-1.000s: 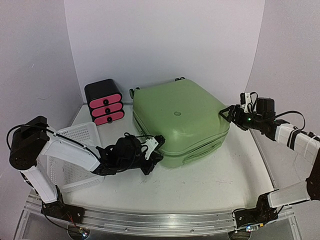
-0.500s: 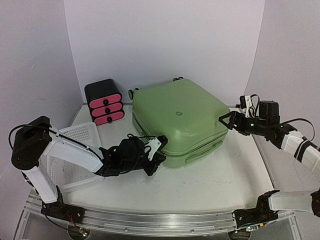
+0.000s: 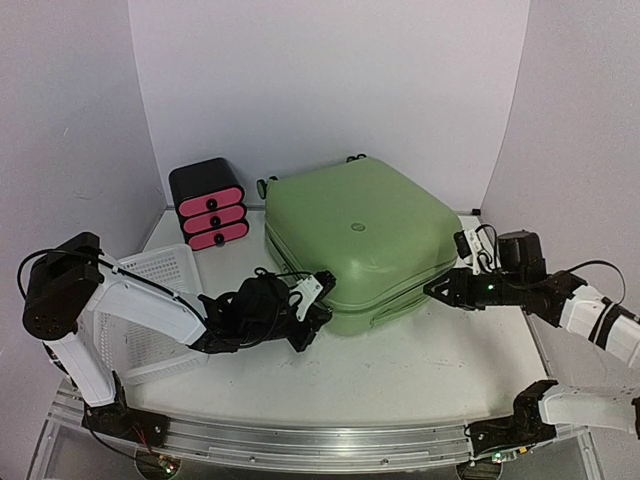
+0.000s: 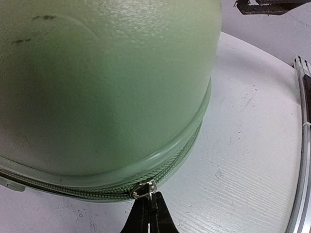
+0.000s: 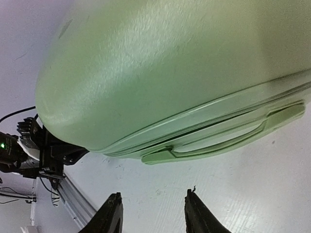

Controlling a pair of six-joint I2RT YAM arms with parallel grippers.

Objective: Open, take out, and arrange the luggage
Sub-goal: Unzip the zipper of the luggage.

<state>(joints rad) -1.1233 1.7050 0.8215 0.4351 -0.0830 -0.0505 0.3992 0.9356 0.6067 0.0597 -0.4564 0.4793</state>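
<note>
Fig. The light-green luggage (image 3: 355, 235) lies zipped on the surface (image 3: 420, 370). At its near-left corner our left pincer (image 4: 150, 200) is clamped on the zipper pull (image 4: 144, 191). Beside its handle side our right pincer (image 5: 153, 195) stands apart, empty. We judge that the pull may slip free if it is tugged off the seam's curve.

From overhead, the left arm (image 3: 140, 300) at 8 o'clock and the right arm (image 3: 585, 312) at 4 o'clock have white shells between black joint housings, with thin black cables (image 3: 28, 260) looping alongside. A green indicator light (image 3: 487, 287) glows on the right wrist. The right gripper (image 5: 153, 193) has matte black tapered fingers. A ribbed aluminium rail (image 3: 300, 440) carries both bases at 6 o'clock.
</note>
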